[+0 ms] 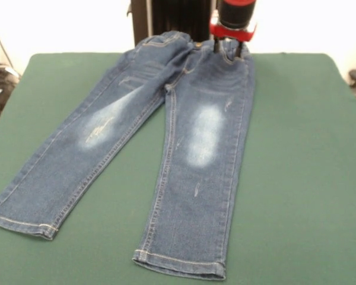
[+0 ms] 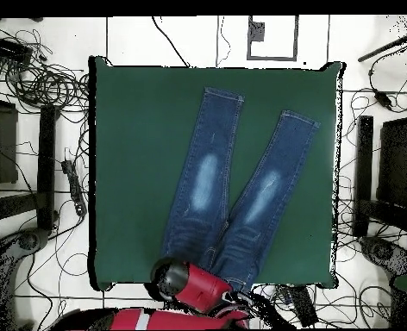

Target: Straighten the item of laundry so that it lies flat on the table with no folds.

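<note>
Front view: we log the jeans (image 1: 184, 142) spread on the green bench (image 1: 296, 178), front side up, legs splayed toward the lower frame, waistband at top centre. The tool (image 1: 228, 50) sits at the waistband's right end; it seems to touch the elastic, but we cannot tell whether it is gripping. Overhead, the legs form a narrow V.

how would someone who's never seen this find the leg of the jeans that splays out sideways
Start at the green table and find the blue jeans spread on it, waistband under the red and black gripper. In the front view, one leg drops nearly straight; the splayed leg angles out to the picture's left, with a slanted faded patch.
</note>
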Tool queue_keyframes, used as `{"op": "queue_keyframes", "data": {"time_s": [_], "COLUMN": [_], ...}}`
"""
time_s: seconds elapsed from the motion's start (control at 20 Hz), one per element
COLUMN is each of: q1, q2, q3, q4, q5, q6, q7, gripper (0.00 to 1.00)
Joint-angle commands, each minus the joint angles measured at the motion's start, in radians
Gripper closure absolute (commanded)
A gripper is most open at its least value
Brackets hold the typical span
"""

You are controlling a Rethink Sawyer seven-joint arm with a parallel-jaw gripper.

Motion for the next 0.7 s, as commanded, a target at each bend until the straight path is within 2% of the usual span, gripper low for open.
{"op": "queue_keyframes", "data": {"time_s": [0.05,0.15,0.3,0.35,0.5,0.7], "q1": [0.041,0.038,0.062,0.062,0.105,0.103], "q2": [-0.027,-0.052,-0.098,-0.083,-0.118,-0.106], "q3": [0.022,0.011,-0.026,-0.013,-0.068,-0.077], "q4": [-0.021,-0.020,-0.043,-0.014,-0.051,-0.075], "q5": [-0.035,-0.028,-0.016,-0.018,-0.014,-0.014], "q6": [0.028,0.038,0.131,0.085,0.188,0.192], "q7": [0.159,0.178,0.187,0.199,0.197,0.192], "gripper": [0.00,0.00,0.00,0.00,0.00,0.00]}}
